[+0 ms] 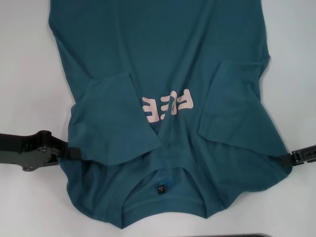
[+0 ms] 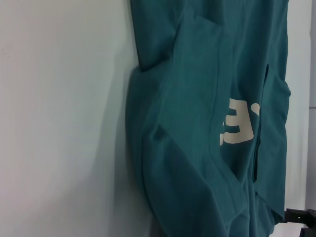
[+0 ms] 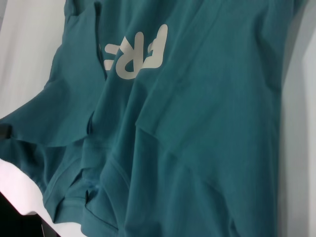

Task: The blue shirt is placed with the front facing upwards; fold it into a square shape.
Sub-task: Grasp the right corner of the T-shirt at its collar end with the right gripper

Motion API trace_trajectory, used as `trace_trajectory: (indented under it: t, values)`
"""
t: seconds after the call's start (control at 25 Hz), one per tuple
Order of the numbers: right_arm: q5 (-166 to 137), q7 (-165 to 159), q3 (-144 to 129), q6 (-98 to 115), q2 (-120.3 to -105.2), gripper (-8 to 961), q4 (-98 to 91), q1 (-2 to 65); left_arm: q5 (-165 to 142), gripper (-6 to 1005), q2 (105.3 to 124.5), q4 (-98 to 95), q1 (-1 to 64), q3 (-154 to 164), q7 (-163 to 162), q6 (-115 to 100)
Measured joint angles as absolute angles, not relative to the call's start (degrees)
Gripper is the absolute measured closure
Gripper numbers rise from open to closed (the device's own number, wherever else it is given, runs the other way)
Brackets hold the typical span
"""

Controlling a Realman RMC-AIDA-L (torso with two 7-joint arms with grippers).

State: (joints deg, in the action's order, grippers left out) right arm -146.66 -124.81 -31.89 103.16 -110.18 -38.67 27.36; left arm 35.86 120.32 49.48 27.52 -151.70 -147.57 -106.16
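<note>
Tool positions are seen nearest the robot: the left tool [image 1: 74, 153] is set at the shirt's left shoulder edge and the right tool [image 1: 290, 159] at the right shoulder edge; both are clenched on the cloth. The blue shirt [image 1: 163, 64] is spread front-up on the white desk [image 1: 24, 74], collar and black neck tag [image 1: 160, 188] closest, both sleeves already folded inward over the chest, partly covering the pale lettering [image 1: 168, 107]; the hem runs out of view at the far side. A lengthwise fold of the shoulders toward the hem is judged to come next; if one side is gripped less firmly, the cloth could slip and skew the fold; the tucked sleeves could be dragged open by uneven lifting.
</note>
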Motion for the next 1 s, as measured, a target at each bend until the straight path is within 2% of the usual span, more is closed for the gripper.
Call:
trace_trajectory:
  t: [0.44,1.0]
  values:
    - [-147.7,-126.3,-31.4,102.5,-109.76,192,-38.7,27.4,35.9,965,120.32,49.5,27.5,-151.7,-147.6,-106.0]
    - [-148.3,-127.0,-32.0,102.0,-110.43,194,-38.3,28.2,35.9,966,120.32,49.3,27.5,-151.7,-147.6,-105.6]
